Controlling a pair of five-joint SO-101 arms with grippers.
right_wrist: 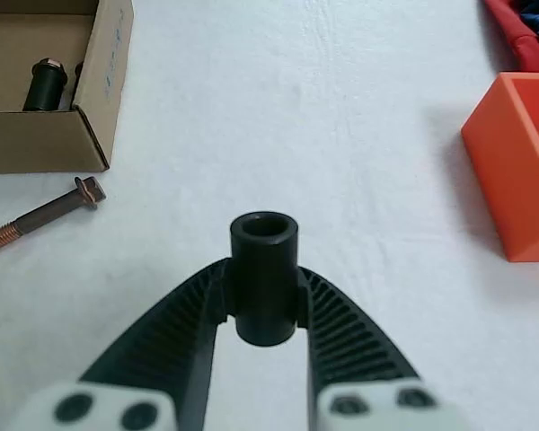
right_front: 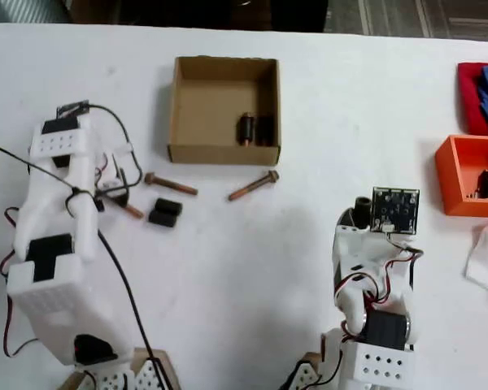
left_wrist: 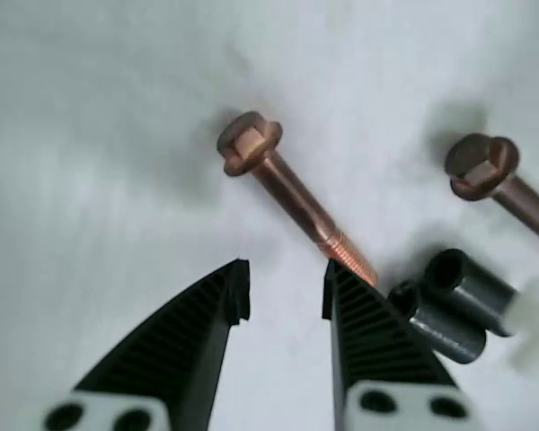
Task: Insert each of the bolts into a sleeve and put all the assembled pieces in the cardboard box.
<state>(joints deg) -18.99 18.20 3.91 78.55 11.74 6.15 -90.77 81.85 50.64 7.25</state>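
Just ahead of the left gripper (left_wrist: 286, 280), a copper bolt (left_wrist: 292, 202) is lying flat on the white worktop (left_wrist: 90, 135). Its long axis is running slantwise away from the jaws, with the flanged head at the far end and the threaded tip almost touching the inner edge of one jaw. The jaws are standing apart with nothing between them, and the bolt is sitting off their centre line. By my judgement, a small sideways shift is called for before they close across the shank. Two black sleeves (left_wrist: 449, 301) are lying just beside that threaded end, and a second bolt (left_wrist: 503, 184) is resting beyond them. The right gripper (right_wrist: 263, 292) is clamping a sleeve (right_wrist: 263, 235) across its middle, open bore turned toward the wrist camera, well apart from the left arm. The right wrist view is showing what the left one is not — the cardboard box (right_wrist: 36, 144) holding two assembled pieces (right_wrist: 45, 85), and a third bolt (right_wrist: 40, 220) lying near its front wall. The high view is placing the left arm nearer the loose sleeves.
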